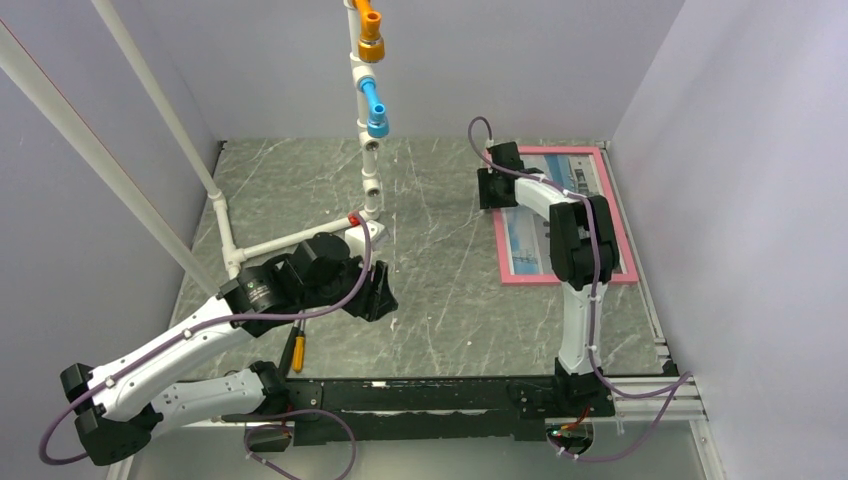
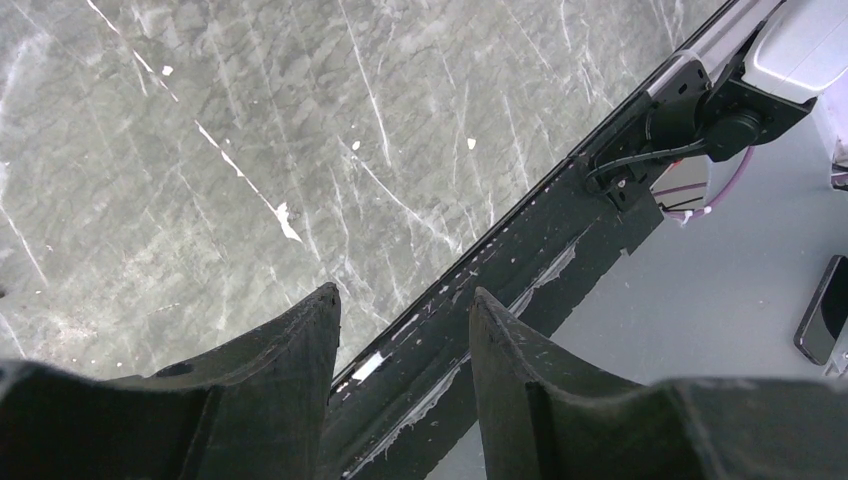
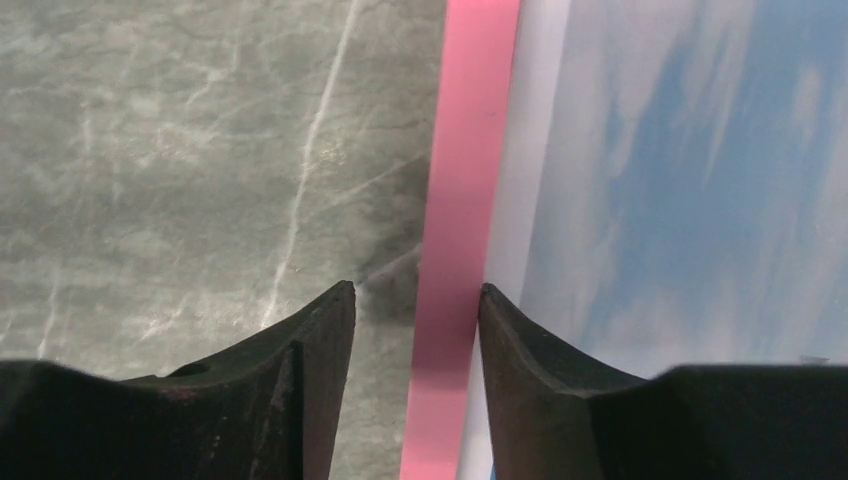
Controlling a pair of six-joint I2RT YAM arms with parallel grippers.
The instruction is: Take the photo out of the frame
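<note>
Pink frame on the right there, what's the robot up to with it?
The right tool sits low and open over the left edge of the pink frame, one finger on the table side and the other over the white border of the photo. The photo lies in the frame, not yet taken out. The left tool hangs open over the table, holding nothing.
</note>
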